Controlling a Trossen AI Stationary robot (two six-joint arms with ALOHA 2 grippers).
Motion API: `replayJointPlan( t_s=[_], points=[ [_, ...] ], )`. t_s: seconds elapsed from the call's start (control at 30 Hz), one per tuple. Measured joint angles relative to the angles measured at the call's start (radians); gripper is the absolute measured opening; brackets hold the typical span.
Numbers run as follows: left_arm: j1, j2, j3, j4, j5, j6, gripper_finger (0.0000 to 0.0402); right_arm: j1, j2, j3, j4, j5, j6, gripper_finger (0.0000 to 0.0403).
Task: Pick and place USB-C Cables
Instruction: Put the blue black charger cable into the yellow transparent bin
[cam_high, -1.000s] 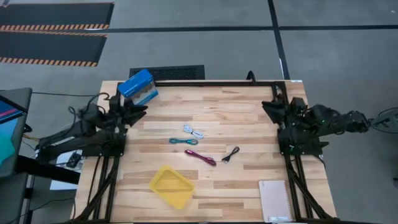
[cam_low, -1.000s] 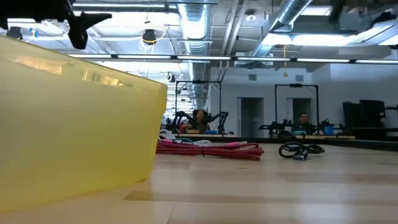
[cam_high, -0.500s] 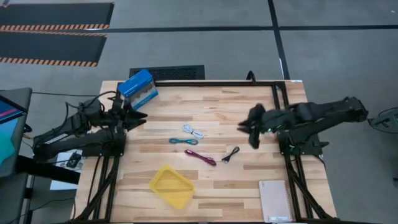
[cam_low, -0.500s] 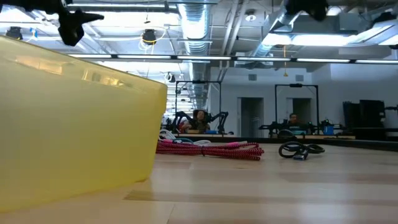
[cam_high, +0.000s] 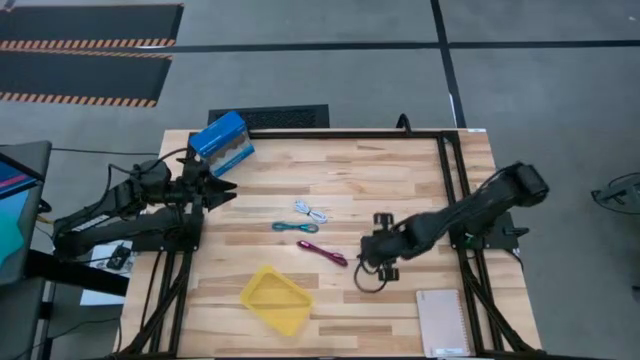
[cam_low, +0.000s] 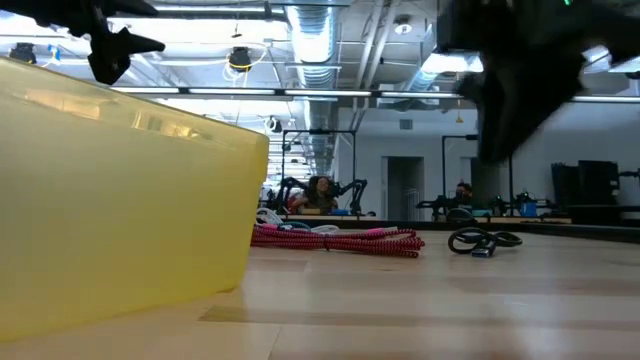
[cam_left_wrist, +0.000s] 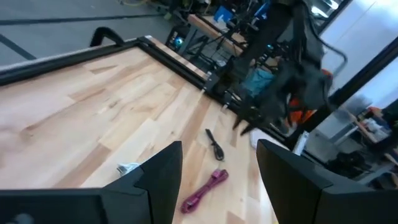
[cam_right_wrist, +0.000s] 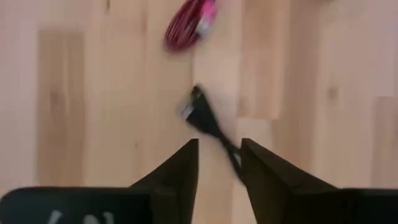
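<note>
Right gripper (cam_high: 381, 262) poised directly above the short black bundled USB-C cable (cam_right_wrist: 208, 124) on the pale wooden table (cam_high: 400, 180), fingers parted with a narrow gap. Likely light, limp and prone to sliding; best pinched across the bundled middle. Left gripper (cam_high: 222, 186) parked open near the blue box (cam_high: 222, 139).

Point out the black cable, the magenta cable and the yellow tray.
black cable (cam_right_wrist: 207, 122): right wrist view, middle of the cord.
magenta cable (cam_high: 323, 252): high view, middle of the bundle.
yellow tray (cam_high: 262, 279): high view, upper rim.
</note>
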Motion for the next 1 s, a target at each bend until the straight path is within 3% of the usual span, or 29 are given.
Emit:
replayJointPlan(
  t_s=[0.23, 0.33, 0.67, 0.8, 1.0],
  points=[
    [0.000, 0.000, 0.000, 0.001, -0.076, 0.001, 0.0197, -0.022, 0.137, 0.045, -0.061, -0.013, -0.105, 0.0234],
    [0.000, 0.000, 0.000, 0.001, -0.078, 0.001, 0.0197, -0.035, 0.146, 0.051, -0.056, -0.014, -0.176, 0.0250],
    [0.000, 0.033, 0.000, 0.046, -0.040, 0.050, 0.0197, -0.067, 0.151, 0.050, -0.061, -0.017, -0.307, 0.0237],
    [-0.023, 0.106, 0.000, 0.167, 0.023, 0.090, 0.0197, -0.072, 0.151, 0.050, -0.056, -0.016, -0.309, 0.0233],
    [-0.083, 0.230, 0.000, 0.194, 0.009, 0.140, 0.0197, -0.073, 0.151, 0.050, -0.034, -0.012, -0.304, 0.0233]
  ],
)
